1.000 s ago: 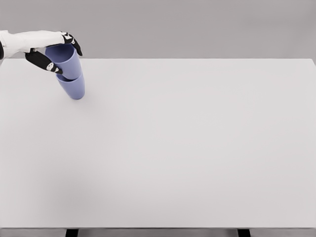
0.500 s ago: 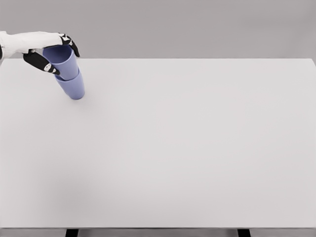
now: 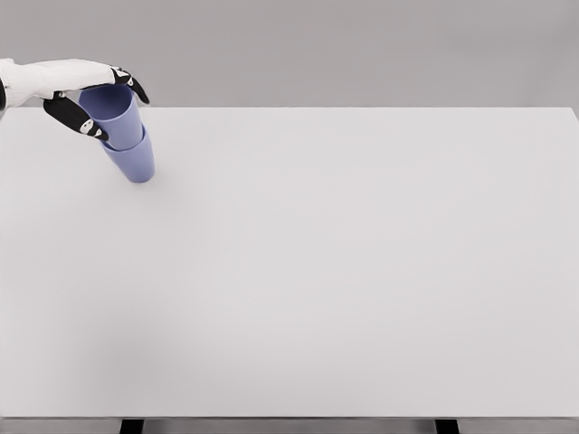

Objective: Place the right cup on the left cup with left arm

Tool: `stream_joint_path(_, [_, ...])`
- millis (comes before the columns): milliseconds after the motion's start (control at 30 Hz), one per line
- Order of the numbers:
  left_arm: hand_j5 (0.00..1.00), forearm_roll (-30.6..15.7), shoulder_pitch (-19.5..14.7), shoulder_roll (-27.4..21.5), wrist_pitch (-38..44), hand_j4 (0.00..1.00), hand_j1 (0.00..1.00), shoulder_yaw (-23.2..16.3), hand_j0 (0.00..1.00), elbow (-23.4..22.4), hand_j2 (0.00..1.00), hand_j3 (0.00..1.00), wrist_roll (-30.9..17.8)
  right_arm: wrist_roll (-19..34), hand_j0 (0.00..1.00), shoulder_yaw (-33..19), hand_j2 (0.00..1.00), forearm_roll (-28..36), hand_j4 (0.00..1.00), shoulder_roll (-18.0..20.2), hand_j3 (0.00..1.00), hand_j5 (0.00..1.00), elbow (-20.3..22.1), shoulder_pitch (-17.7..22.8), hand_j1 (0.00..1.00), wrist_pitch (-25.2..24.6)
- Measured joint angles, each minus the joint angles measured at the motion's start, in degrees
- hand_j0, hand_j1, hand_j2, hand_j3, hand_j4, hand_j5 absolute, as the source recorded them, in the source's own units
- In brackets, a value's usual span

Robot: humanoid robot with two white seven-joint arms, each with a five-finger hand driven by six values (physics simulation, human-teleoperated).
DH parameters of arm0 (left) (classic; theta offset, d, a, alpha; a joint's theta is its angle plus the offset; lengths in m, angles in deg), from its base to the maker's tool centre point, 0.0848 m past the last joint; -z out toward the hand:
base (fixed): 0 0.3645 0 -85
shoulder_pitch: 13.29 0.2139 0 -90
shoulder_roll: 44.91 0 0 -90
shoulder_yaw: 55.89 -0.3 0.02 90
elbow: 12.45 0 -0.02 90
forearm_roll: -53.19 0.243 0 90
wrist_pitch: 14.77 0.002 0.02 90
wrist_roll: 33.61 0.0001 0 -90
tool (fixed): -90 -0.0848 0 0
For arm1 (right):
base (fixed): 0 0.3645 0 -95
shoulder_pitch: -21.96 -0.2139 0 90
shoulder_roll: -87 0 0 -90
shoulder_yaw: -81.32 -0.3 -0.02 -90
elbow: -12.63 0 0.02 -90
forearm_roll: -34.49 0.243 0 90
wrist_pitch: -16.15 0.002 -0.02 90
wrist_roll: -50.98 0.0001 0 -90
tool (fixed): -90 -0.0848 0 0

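Observation:
Two blue-violet cups stand nested and leaning left at the table's far left corner. The lower cup (image 3: 136, 165) rests on the table (image 3: 344, 271). The upper cup (image 3: 114, 110) sits inside it, with its open mouth facing up. My left hand (image 3: 121, 116) reaches in from the left edge and is shut on the upper cup, its thumb (image 3: 83, 123) against the cup's near-left side and the other fingers (image 3: 132, 83) over the far rim. The right arm does not show.
The white table stretches wide to the right and towards me. Its far edge runs just behind the cups, and its left edge lies close to the hand. Black table legs (image 3: 132, 426) show at the bottom.
My left hand and the upper cup have shifted slightly to the left. The lower cup has stayed where it was.

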Motion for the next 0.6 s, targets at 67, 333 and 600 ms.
stream_joint_path(67, [0.80, 0.0, -0.1, 0.0, 0.0, 0.80, 0.80, 0.0, 0.80, 0.0, 0.80, 0.80, 0.0, 0.0, 1.00, 0.0, 1.00, 0.0, 1.00, 0.0, 1.00, 1.00, 0.0, 0.1, 1.00, 0.0])
stream_joint_path(333, [0.87, 0.1, -0.1, 0.0, 0.0, 0.87, 0.87, 0.1, 0.87, 0.1, 0.87, 0.87, 0.0, 0.0, 1.00, 0.0, 1.00, 0.0, 1.00, 0.0, 1.00, 1.00, 0.0, 0.0, 1.00, 0.0])
stream_joint_path(600, [0.95, 0.0, -0.1, 0.0, 0.0, 0.95, 0.95, 0.1, 0.95, 0.1, 0.95, 0.95, 0.0, 0.0, 1.00, 0.0, 1.00, 0.0, 1.00, 0.0, 1.00, 1.00, 0.0, 0.1, 1.00, 0.0])
